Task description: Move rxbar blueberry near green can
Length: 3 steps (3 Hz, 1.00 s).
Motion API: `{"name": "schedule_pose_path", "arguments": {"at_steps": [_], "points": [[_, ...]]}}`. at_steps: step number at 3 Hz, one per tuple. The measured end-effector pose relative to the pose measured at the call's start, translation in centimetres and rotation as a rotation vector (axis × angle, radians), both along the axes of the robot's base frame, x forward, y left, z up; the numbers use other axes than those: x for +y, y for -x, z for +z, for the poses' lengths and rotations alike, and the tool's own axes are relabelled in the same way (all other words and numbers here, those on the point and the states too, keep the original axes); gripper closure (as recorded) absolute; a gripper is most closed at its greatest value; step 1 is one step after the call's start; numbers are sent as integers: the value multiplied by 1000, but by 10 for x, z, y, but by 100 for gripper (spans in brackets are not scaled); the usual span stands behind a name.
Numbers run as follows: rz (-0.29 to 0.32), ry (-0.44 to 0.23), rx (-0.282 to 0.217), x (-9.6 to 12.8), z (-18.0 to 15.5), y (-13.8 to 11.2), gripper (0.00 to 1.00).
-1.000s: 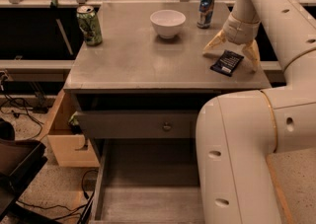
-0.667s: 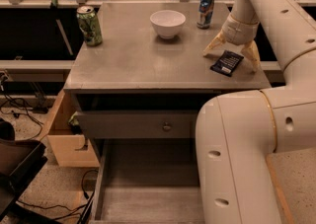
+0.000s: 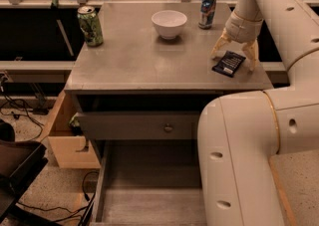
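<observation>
The rxbar blueberry, a flat dark navy wrapper with pale print and a white end, lies on the right side of the grey table top. My gripper hangs straight over it with its two pale fingers one on each side of the bar, closed on it. The green can stands upright at the far left corner of the table, well away from the bar.
A white bowl sits at the back middle. A slim blue and white can stands at the back right, just behind my gripper. My arm fills the right foreground. Below the table top, a drawer is pulled open.
My gripper has hardly moved but has closed on the bar; the bar lies in the same place.
</observation>
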State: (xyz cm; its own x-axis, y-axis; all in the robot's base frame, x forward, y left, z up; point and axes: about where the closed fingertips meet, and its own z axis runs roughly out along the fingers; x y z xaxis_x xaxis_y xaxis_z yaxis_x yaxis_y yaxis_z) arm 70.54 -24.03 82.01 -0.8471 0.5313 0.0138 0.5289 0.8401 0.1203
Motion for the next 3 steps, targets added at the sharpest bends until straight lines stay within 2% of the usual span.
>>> {"name": "schedule_pose_path", "arguments": {"at_steps": [3], "points": [[-3,1,0,-1,2,1,57]]}}
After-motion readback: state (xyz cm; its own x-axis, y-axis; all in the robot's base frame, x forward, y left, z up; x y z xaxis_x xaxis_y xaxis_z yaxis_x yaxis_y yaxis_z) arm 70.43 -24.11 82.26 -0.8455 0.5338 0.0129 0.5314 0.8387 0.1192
